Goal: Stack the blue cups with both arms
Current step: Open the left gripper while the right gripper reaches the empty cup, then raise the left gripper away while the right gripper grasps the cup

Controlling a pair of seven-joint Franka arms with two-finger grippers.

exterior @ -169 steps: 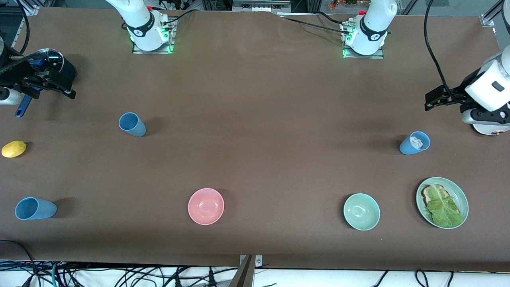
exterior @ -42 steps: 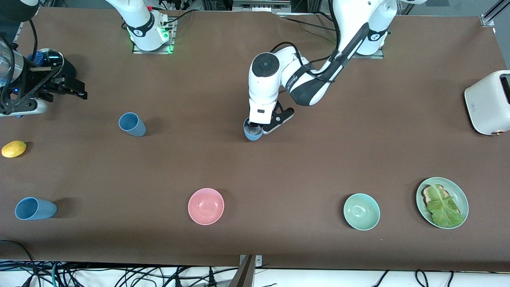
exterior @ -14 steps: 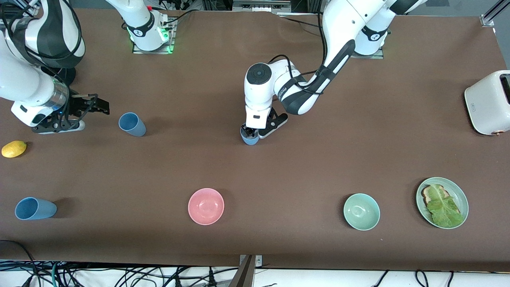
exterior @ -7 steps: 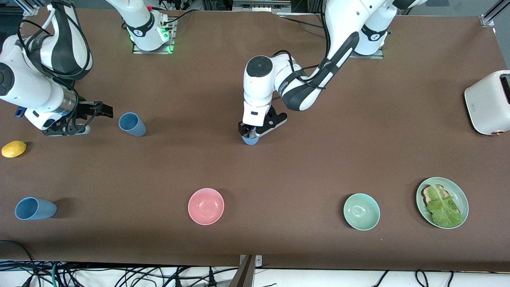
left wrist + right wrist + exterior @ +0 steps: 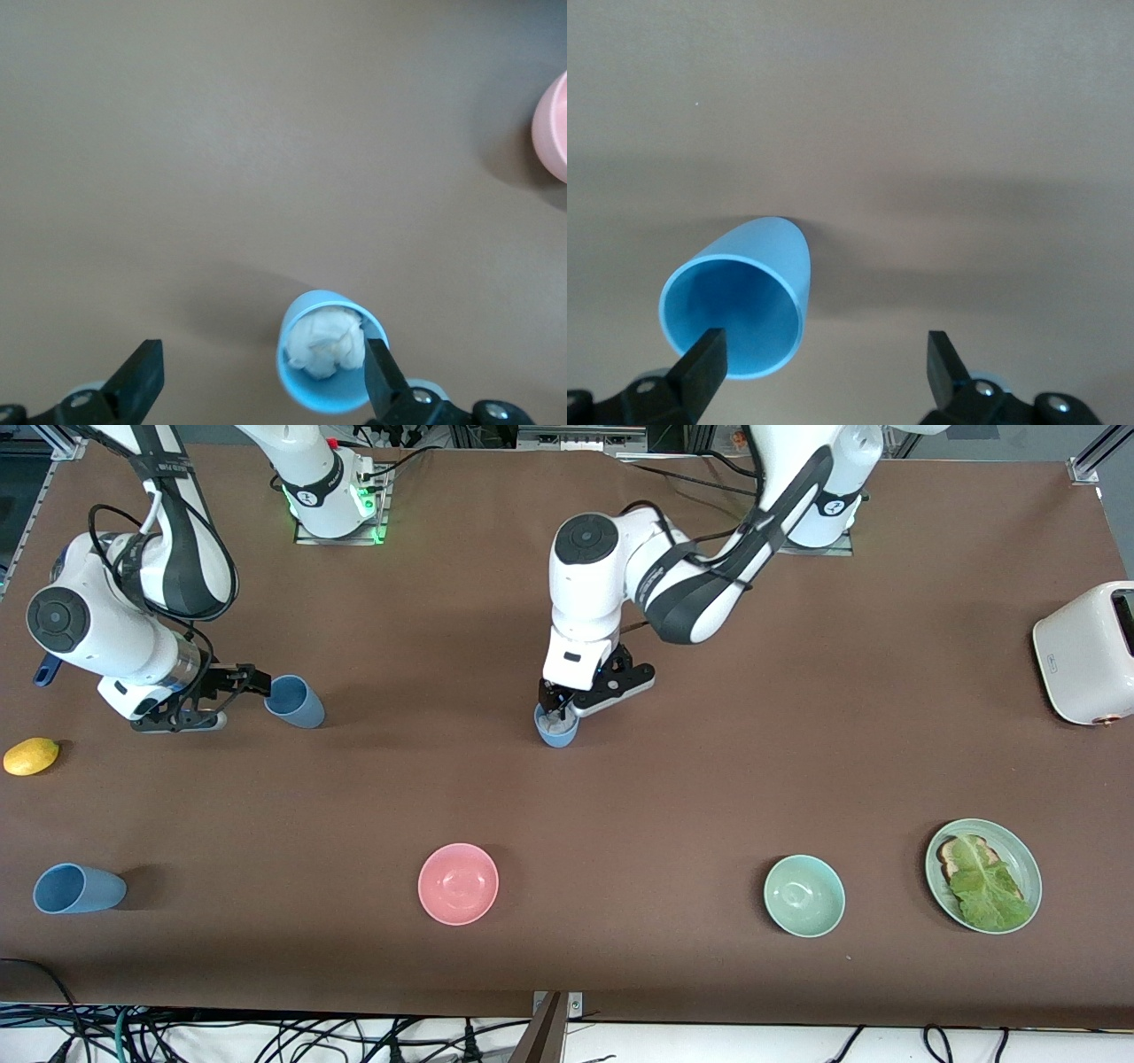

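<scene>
A blue cup with a crumpled white wad inside stands mid-table. My left gripper hangs just above it, open. In the left wrist view the cup sits against one finger, off-centre in the left gripper. A second blue cup stands toward the right arm's end. My right gripper is above it and to one side, open, with one fingertip by the rim. In the right wrist view that cup lies off one side of the right gripper. A third blue cup sits nearest the front camera.
A pink bowl and a mint-green bowl stand nearer the front camera. A green plate with toast and lettuce and a white toaster are at the left arm's end. A lemon lies at the right arm's end.
The left gripper has opened, let go of the cup with the wad and lifted slightly. The right arm has swung in and brought its gripper up to the second cup.
</scene>
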